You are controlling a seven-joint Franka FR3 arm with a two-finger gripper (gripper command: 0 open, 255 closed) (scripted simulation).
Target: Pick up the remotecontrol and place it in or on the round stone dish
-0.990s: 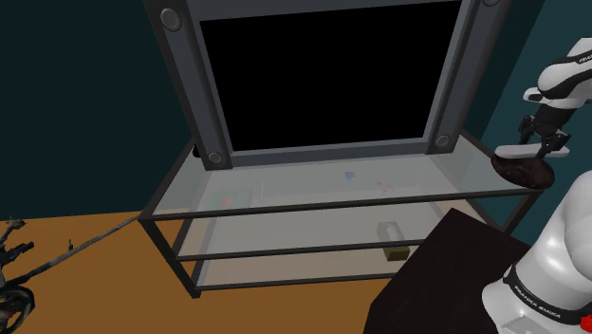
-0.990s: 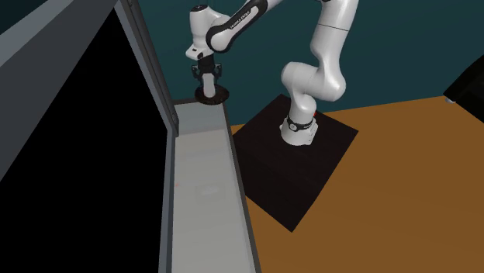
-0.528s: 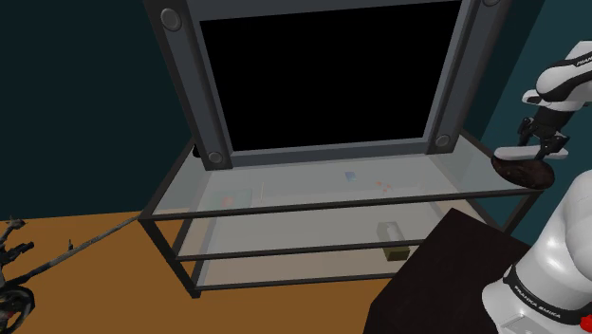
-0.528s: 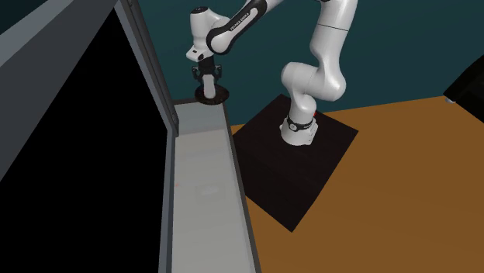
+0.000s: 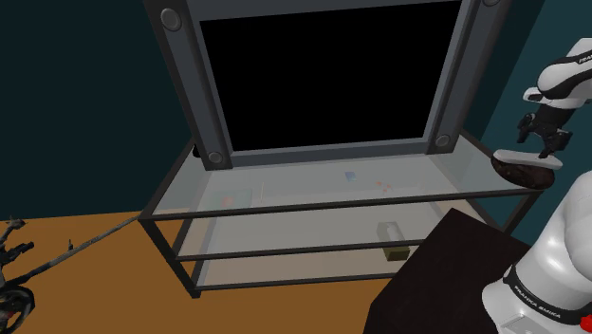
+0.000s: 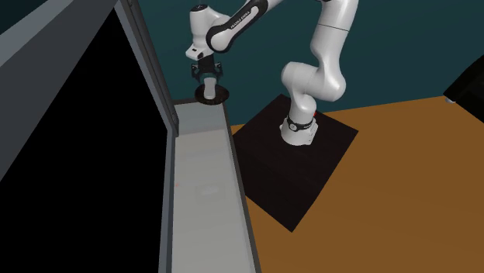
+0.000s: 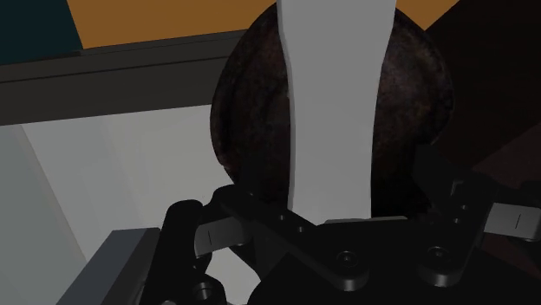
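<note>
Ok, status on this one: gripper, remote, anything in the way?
Gripper open, above the remote, fingers not touching it. White remote lying across the dark round dish. No obstruction seen.

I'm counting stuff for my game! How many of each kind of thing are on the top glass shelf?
TV: 1
dish: 1, dark and round
remote: 1, pale, lying on the dish
Total: 3
</note>
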